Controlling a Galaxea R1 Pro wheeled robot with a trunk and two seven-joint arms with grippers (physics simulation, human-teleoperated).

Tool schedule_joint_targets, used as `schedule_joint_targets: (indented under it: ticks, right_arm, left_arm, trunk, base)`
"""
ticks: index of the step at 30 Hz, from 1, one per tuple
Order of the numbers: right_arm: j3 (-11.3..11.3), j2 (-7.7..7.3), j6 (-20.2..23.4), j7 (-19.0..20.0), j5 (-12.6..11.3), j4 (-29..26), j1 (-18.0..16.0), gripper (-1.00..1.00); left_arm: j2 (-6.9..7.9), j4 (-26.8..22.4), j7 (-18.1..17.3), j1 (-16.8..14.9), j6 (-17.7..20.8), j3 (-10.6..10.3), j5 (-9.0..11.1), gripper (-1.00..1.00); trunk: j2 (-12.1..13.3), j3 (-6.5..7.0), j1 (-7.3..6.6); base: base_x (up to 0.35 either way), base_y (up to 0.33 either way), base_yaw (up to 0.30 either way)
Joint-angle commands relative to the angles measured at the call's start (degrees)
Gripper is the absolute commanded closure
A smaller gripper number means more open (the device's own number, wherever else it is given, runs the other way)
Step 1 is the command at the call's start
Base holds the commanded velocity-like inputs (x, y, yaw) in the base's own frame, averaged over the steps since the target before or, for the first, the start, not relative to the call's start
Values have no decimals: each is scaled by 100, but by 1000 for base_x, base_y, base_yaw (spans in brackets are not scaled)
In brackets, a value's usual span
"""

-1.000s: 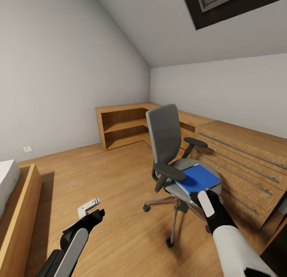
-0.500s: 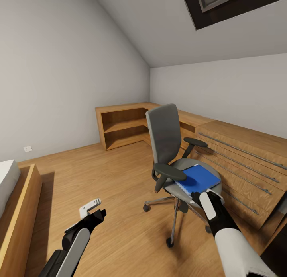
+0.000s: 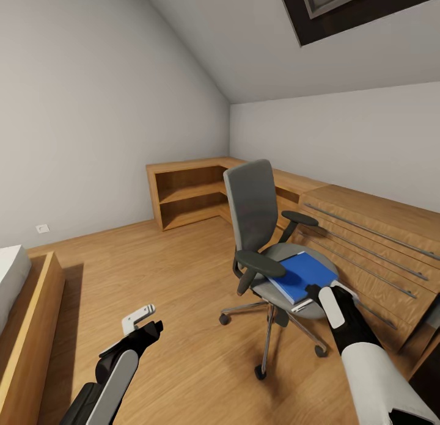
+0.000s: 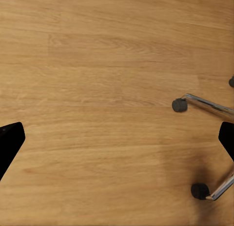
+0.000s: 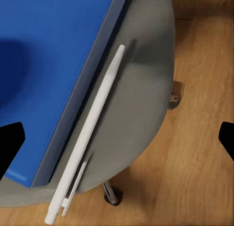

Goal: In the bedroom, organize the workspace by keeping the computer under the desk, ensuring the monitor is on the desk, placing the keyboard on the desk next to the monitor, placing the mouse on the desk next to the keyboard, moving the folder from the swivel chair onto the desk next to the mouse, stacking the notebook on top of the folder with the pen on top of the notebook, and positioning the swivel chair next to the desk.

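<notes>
Currently right gripper (image 3: 315,289) hovers over swivel chair (image 3: 269,229) seat, jaws spread, empty. Folder (image 3: 302,275) lies flat on seat; white pen (image 5: 90,133) just beside its edge. Best approach: descend at folder's near edge, avoid pen. Left gripper (image 3: 143,320) open over floor.

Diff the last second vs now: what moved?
The right gripper slid sideways to its own right along the near edge of the swivel chair seat, uncovering a white pen lying beside the folder. Its fingers are spread wide, holding nothing. The left gripper barely shifted; chair, folder and camera stayed put.
</notes>
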Motion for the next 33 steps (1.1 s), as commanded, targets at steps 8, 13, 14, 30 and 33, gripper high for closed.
schedule_joint_targets:
  ticks: [8, 13, 14, 30, 33]
  right_arm:
    - [-8, -10, 14, -39, -54, -9, -4, -100]
    - [-146, -9, 20, -39, -58, 1, -4, -100]
    - [-178, -5, 21, -39, -58, 5, -4, -100]
    - [-495, 7, 22, -40, -68, 15, -4, -100]
    - [-497, 4, 22, -39, -68, 16, -4, -100]
  left_arm:
    - [1, -8, 47, -5, 11, -5, 41, -100]
    - [1, -8, 47, -5, 11, -5, 41, -100]
    - [1, -9, 44, -2, 11, -5, 41, -100]
    - [1, -39, 39, -5, 20, -5, 49, -100]
    - [-2, -42, 39, -2, 20, -10, 50, -100]
  trunk:
    - [-3, -6, -1]
    - [-3, -6, -1]
    - [-3, -6, -1]
    - [-3, -6, -1]
    - [-123, -60, 65]
  base:
    - [0, 0, 0]
    - [0, 0, 0]
    - [0, 0, 0]
    - [0, 0, 0]
    - [0, 0, 0]
